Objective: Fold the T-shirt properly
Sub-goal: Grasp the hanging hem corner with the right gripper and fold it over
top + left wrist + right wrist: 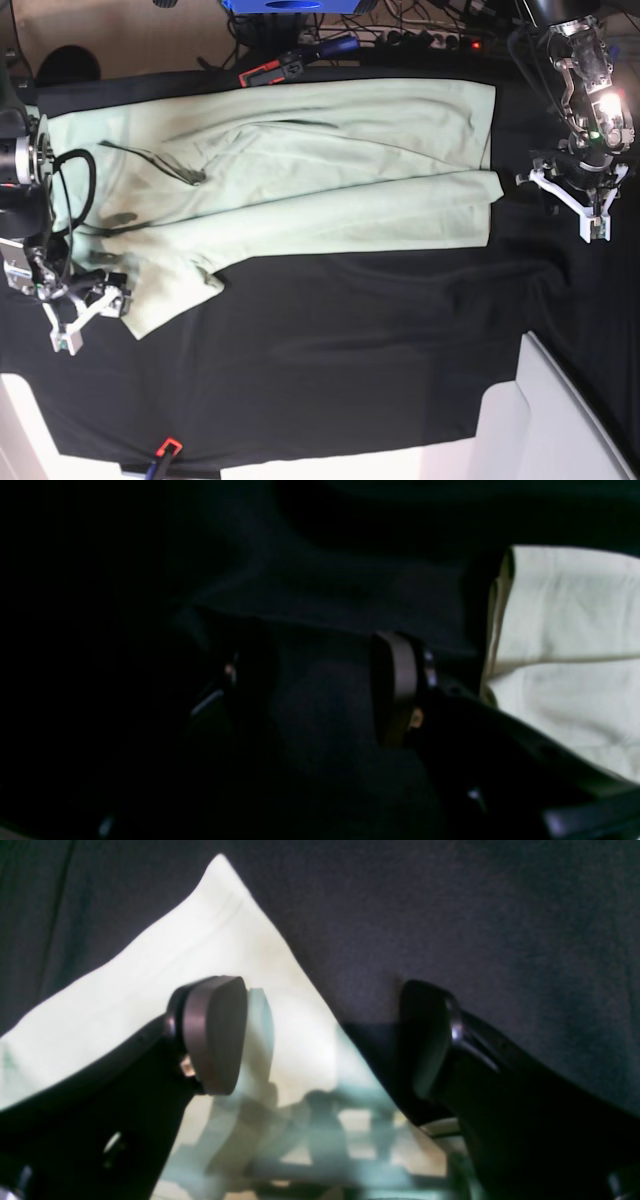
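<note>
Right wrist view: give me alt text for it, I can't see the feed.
The right gripper is open above a pointed corner of the pale mint-green cotton T-shirt, gripping nothing. The corner lies flat on the black cloth, with arm shadows across the near fabric.

The left wrist view is very dim and blurred. The right wrist view is soft, with gripper shadows across the bright T-shirt (150,985). The base view is evenly lit and sharp.
</note>
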